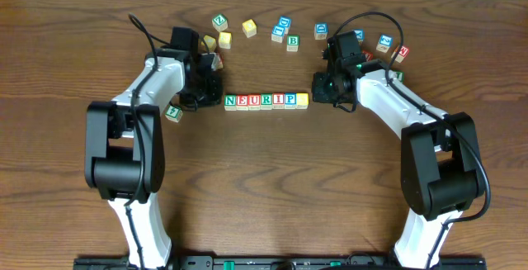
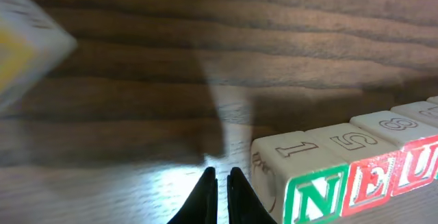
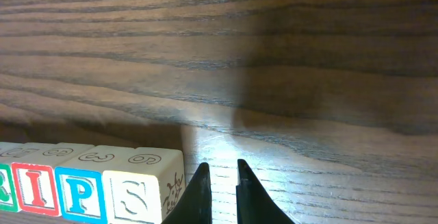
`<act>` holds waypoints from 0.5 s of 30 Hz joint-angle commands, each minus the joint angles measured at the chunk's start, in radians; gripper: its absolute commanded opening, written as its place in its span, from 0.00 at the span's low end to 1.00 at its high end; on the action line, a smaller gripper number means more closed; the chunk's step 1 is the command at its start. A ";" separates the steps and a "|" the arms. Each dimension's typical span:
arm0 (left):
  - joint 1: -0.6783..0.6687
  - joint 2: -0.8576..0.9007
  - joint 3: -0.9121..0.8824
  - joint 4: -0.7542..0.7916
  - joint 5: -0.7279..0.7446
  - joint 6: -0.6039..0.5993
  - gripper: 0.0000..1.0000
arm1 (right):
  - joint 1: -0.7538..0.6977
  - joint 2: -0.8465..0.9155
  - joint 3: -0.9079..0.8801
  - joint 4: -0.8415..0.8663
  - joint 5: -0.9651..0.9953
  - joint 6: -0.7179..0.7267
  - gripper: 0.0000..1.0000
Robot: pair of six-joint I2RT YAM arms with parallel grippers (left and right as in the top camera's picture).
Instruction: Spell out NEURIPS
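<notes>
Seven wooden cubes stand in a touching row that reads NEURIPS at the table's middle, from the green N (image 1: 230, 101) to the yellowish-topped S (image 1: 302, 100). My left gripper (image 1: 211, 97) is down at the row's left end. In the left wrist view it (image 2: 222, 176) is shut and empty, just left of the N cube (image 2: 315, 195). My right gripper (image 1: 320, 93) is at the row's right end. In the right wrist view it (image 3: 222, 170) has its fingers nearly together with nothing between them, right beside the S cube (image 3: 137, 193). The blue P (image 3: 81, 195) sits next to the S.
Loose letter cubes lie scattered along the back: V (image 1: 219, 22), a yellow one (image 1: 249, 28), B (image 1: 292, 42), a blue one (image 1: 321, 30) and others at the right (image 1: 384, 43). A green cube (image 1: 173, 112) lies by the left arm. A blurred yellow cube (image 2: 20, 46) looms close.
</notes>
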 commanded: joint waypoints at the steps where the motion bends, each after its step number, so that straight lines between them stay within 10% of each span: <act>1: -0.021 0.010 -0.005 0.010 0.046 0.022 0.07 | -0.003 0.009 -0.008 0.001 0.010 0.018 0.08; 15: -0.051 0.010 -0.005 0.013 0.045 0.022 0.08 | -0.003 0.009 -0.008 -0.020 0.006 0.018 0.07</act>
